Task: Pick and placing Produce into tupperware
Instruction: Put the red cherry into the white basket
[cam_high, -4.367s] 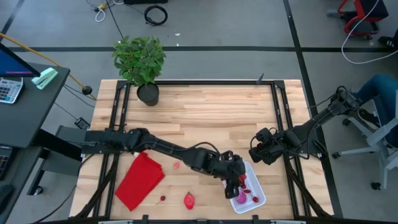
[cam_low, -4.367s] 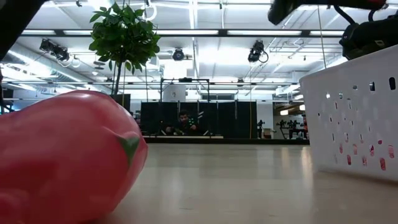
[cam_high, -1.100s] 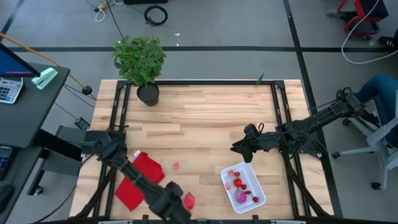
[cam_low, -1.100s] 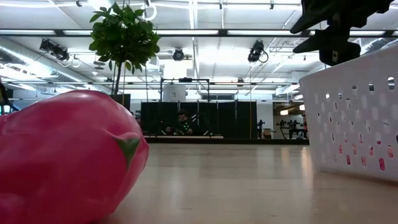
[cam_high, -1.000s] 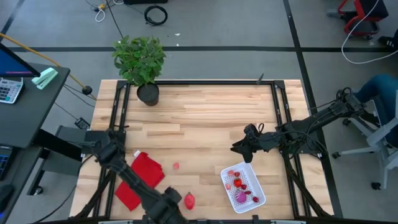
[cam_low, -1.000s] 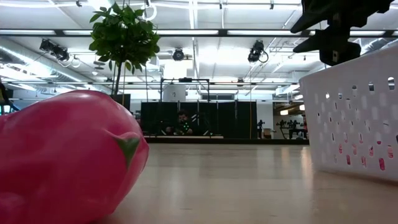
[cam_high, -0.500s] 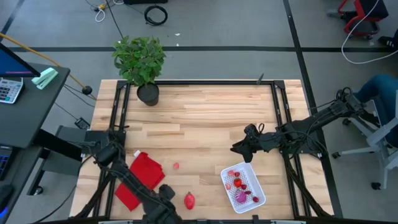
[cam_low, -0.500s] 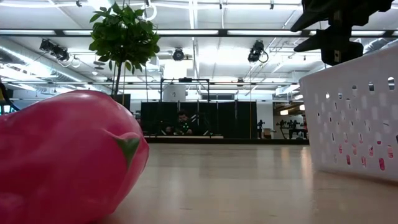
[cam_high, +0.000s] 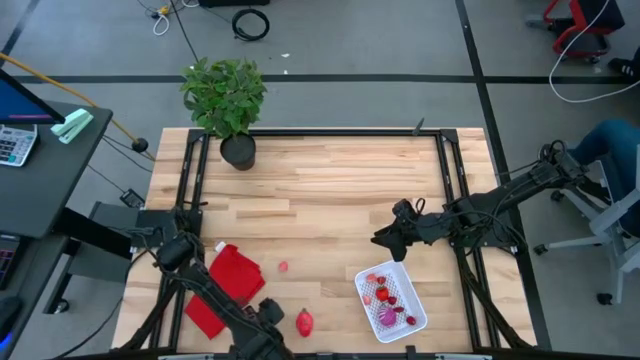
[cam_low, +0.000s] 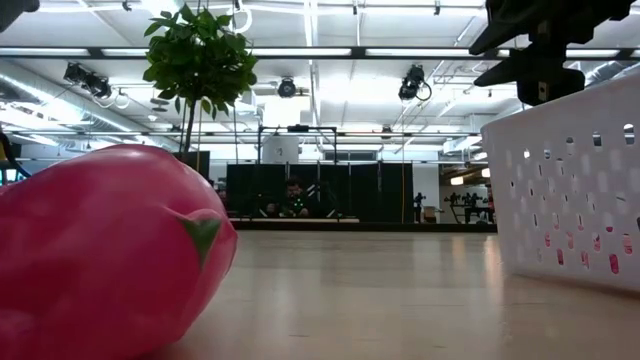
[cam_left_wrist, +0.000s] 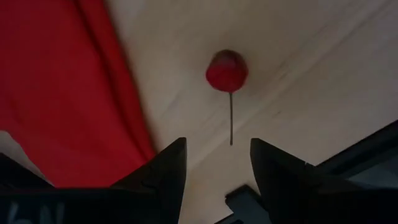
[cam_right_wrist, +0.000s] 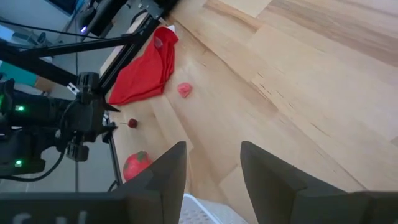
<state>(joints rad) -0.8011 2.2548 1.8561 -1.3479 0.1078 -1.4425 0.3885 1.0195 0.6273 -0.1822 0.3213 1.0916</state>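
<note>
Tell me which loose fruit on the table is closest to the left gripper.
The stemmed cherry, right ahead of the open left gripper beside the red cloth. The big strawberry and small pink piece lie farther off.

Red folded cloth (cam_high: 222, 285) is lying flat on the wooden table (cam_high: 330, 190), near the front left edge. Potted plant (cam_high: 226, 98) is standing upright at the back left corner. Off the table's left side: a dark desk (cam_high: 40, 175) is holding a calculator (cam_high: 12, 145) and a pale green object (cam_high: 73, 125). A black cable coil (cam_high: 250, 22) is lying on the floor behind. A person (cam_low: 292, 196) is sitting far back in the room.
</note>
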